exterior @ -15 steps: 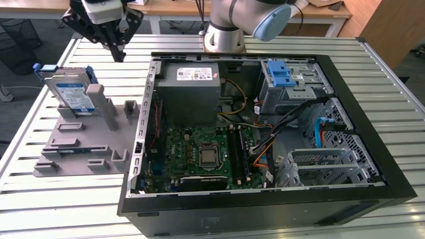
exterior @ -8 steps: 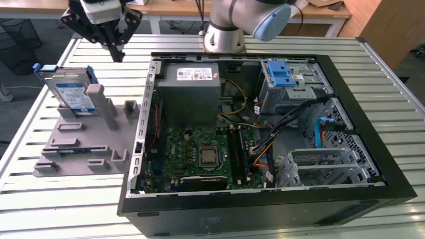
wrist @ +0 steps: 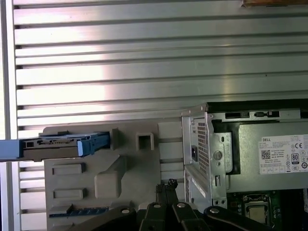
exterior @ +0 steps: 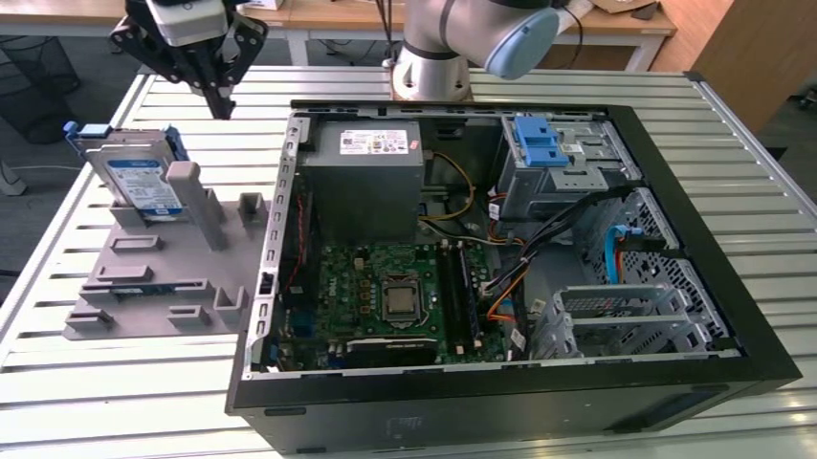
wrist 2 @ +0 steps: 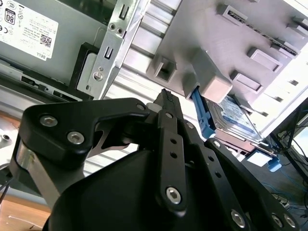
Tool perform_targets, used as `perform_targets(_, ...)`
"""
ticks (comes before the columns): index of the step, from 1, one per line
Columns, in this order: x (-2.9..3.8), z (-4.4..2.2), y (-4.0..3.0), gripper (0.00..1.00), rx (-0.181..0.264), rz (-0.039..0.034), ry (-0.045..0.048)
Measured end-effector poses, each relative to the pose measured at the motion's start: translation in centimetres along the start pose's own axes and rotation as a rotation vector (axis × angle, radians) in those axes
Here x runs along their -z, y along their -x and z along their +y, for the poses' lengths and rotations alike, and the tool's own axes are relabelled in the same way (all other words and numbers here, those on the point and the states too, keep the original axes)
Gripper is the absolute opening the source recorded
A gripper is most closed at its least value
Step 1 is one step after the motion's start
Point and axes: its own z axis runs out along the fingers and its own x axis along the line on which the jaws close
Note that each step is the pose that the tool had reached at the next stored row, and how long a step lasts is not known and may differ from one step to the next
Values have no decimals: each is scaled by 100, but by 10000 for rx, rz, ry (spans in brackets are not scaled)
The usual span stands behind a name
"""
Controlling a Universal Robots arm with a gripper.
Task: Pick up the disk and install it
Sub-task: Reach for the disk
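Silver disk (exterior: 138,177) w/ blue frame stands on edge in grey holder (exterior: 153,287) on worktop (exterior: 128,402), at the exterior view's left of the open PC case (exterior: 511,416). Tool (exterior: 222,103) hangs above the disk's far-right side, not touching, tips together, holding nothing.

Print noted on two carriers.

1. White sticker (wrist: 284,155) on the grey power-supply box (exterior: 364,196), at the far end of the open computer case (exterior: 511,411). It carries one short word in capitals, a square code patch, a round numbered badge and a row of small approval marks. The fine print lines are illegible.
2. Blue-and-white label (exterior: 138,186) on the disk (exterior: 128,148), which stands upright at the exterior view's left. It has white text blocks, illegible.

Motherboard (exterior: 383,287) lettering: too small to tell.
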Motion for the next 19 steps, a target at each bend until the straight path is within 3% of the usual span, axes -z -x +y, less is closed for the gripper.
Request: perform_targets(19,2,13,-169,11,0,0,0)
